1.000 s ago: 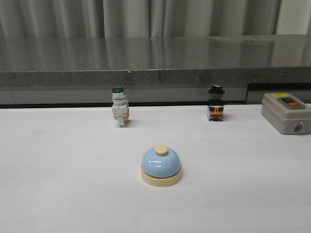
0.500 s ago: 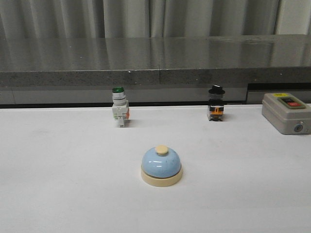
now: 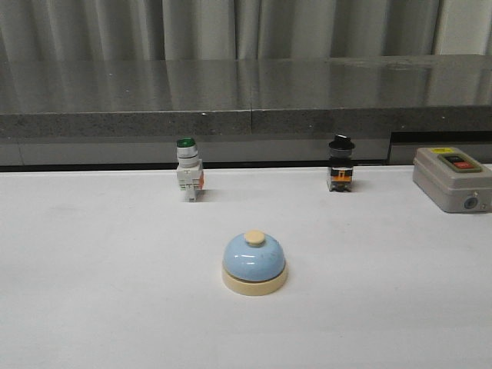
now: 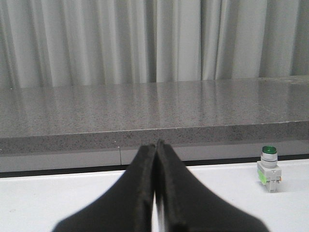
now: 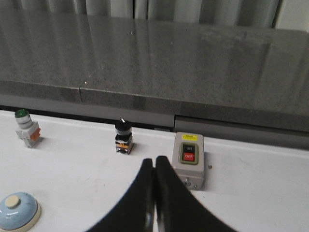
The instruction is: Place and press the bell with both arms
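Bell (image 3: 254, 263) first: it sits upright near the middle of the white desk (image 3: 92, 292), a glossy light-blue dome on a cream round base with a cream button on top, nothing touching it. Your right wrist view catches it too, low in a corner and partly cut off by the frame edge; your left wrist view does not show it at all.

Your main risk is the dome itself. It looks smooth and rounded, so a grip high on the blue part would likely slide off, and you may be safer closing on the cream base. A push on the button that lands off-centre could skate the bell across the desk instead of ringing it.

Both pincers need opening before anything else. The left pincer (image 4: 155, 183) has its fingers pressed together on nothing, and the right pincer (image 5: 154, 198) is the same, empty with its fingers meeting. Come down like that and you will only knock the bell aside.

Watch the neighbours as well. A green-capped switch (image 3: 188, 171) and a black-capped switch (image 3: 340, 164) stand along the back of the desk, well apart from the bell, and a grey box (image 3: 452, 179) with red and black buttons sits at the far right. Aim for the wrong button and the task fails.
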Motion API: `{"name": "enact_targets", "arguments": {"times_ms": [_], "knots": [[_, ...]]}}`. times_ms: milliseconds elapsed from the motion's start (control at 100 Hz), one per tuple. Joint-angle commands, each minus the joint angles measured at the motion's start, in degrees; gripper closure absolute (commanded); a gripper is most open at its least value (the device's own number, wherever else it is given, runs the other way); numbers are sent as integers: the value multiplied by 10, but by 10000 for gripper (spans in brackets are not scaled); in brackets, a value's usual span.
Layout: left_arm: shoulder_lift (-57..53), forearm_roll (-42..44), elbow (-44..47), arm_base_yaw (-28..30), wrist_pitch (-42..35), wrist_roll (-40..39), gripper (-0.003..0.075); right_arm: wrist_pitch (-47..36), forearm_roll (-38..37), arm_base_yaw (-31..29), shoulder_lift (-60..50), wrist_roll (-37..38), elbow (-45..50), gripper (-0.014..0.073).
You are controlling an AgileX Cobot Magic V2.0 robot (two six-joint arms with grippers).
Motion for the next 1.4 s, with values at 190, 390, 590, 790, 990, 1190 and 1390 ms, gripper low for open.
{"name": "enact_targets", "arguments": {"times_ms": [190, 390, 590, 790, 990, 1190, 1390], "knots": [[-17, -2, 24, 1, -43, -5, 740, -111, 19, -22, -102, -4, 107, 653], [-17, -2, 24, 1, -43, -5, 739, -130, 52, -77, -162, -10, 168, 653], [-17, -2, 24, 1, -43, -5, 740, -193, 71, -93, -203, -10, 225, 653], [-17, -2, 24, 1, -43, -5, 740, -239, 72, -93, -203, -10, 266, 653], [-17, -2, 24, 1, -43, -5, 740, -239, 71, -93, -203, -11, 266, 653], [-17, -2, 24, 1, -43, -5, 739, -239, 71, -93, -203, -11, 266, 653], [-17, -2, 24, 1, -43, -5, 740, -239, 71, -93, -203, -11, 266, 653]]}}
